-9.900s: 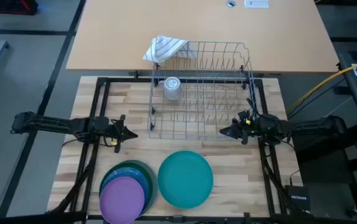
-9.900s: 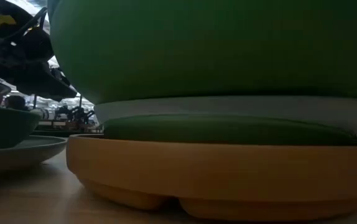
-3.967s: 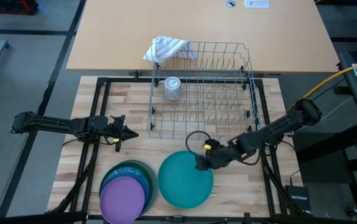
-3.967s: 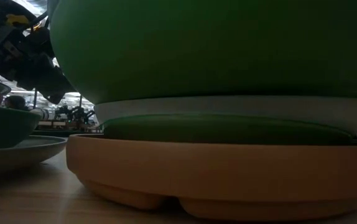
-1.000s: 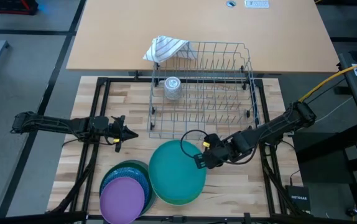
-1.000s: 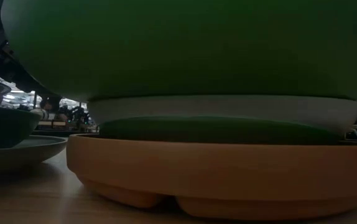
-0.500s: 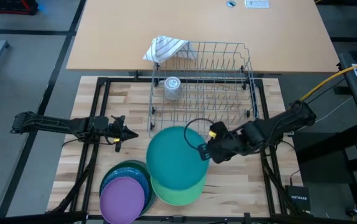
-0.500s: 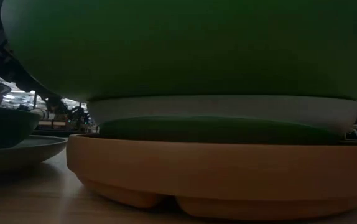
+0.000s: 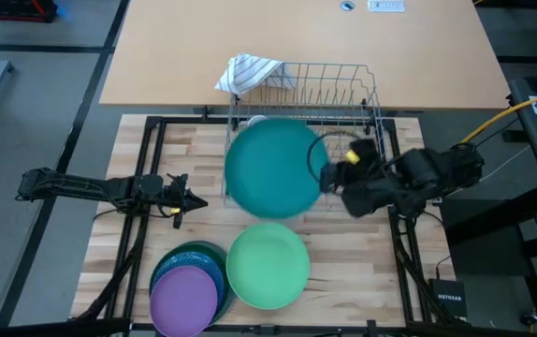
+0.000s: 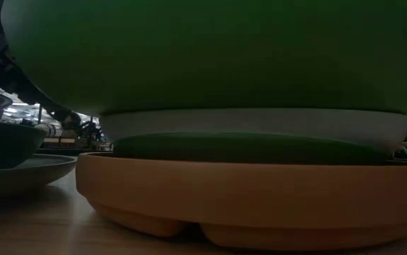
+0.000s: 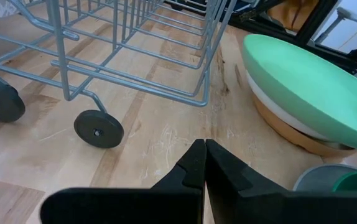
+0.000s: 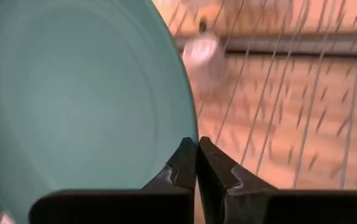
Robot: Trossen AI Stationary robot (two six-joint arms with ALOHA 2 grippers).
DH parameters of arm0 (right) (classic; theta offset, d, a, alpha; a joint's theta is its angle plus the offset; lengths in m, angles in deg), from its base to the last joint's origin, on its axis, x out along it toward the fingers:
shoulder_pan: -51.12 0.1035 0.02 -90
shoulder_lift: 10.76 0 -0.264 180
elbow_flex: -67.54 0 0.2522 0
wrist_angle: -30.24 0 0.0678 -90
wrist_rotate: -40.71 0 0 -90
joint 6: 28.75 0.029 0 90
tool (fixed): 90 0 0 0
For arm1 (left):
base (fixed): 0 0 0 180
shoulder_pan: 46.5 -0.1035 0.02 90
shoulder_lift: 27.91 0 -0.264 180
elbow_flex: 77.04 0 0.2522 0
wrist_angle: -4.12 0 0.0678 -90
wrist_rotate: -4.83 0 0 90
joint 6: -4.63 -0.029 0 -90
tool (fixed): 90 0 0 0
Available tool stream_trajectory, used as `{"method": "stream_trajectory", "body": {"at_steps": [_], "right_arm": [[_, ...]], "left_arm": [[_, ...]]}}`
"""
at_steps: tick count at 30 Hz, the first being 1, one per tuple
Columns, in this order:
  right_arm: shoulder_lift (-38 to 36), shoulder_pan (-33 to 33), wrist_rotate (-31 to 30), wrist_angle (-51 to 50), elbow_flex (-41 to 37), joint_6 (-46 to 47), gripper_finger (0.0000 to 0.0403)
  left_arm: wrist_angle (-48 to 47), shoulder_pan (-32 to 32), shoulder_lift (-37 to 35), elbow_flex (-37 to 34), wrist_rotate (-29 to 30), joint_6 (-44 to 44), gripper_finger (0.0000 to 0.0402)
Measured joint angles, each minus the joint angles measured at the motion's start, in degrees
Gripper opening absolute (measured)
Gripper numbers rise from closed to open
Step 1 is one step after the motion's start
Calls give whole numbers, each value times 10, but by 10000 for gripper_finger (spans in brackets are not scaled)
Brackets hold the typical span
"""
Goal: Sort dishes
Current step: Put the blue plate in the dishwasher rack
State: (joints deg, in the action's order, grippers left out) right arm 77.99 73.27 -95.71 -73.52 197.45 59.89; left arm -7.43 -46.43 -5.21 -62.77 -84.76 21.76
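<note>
My right gripper [image 9: 329, 176] is shut on a large teal plate [image 9: 273, 168], which hangs in the air above the left half of the wire dish rack [image 9: 348, 103]. In the right wrist view the teal plate [image 12: 79, 99] fills the picture's left. A light green plate [image 9: 268, 267] tops the near stack, resting on white, dark green and tan dishes [image 10: 253, 191]. A second stack with a purple plate [image 9: 186, 298] on top sits left of it. My left gripper [image 9: 189, 199] waits shut, low over the table left of the rack. My right gripper pinches the teal plate's rim [image 12: 193, 138] between its two fingers, on the plate's right-hand edge. The fingers come slanting down from the table's right side. The plate is lifted clear, roughly flat, above the rack.
A small clear glass [image 12: 200, 50] stands at the rack's left side, about midway between front and back, mostly under the plate. A striped white cloth [image 9: 248, 71] hangs on the rack's far left corner. The rack's wheels [image 11: 97, 129] stand on the wood. A black frame [image 9: 152, 126] borders the table.
My right gripper has lifted the teal plate off the near stack and carried it up and toward the far edge, over the rack. The light green plate beneath is uncovered and has stayed in place.
</note>
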Motion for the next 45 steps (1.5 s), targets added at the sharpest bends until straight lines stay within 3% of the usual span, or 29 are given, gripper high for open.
{"method": "stream_trajectory", "body": {"at_steps": [6, 19, 28, 37, 45], "right_arm": [[-14, -79, -49, 0, 17, -52, 5], [-21, -337, -64, 0, 15, -242, 5], [-20, -496, -142, 0, 15, -350, 5], [-13, -597, -198, 1, 8, -384, 5], [3, -638, -214, -1, -85, -412, 5]], "left_arm": [[0, 0, 0, 0, 0, 7, 0], [0, 0, 0, 0, 0, 6, 0], [0, 0, 0, 0, 0, -6, 0], [0, 1, 0, 0, 0, -6, 0], [-1, 1, 0, 0, 0, -11, 0]]}}
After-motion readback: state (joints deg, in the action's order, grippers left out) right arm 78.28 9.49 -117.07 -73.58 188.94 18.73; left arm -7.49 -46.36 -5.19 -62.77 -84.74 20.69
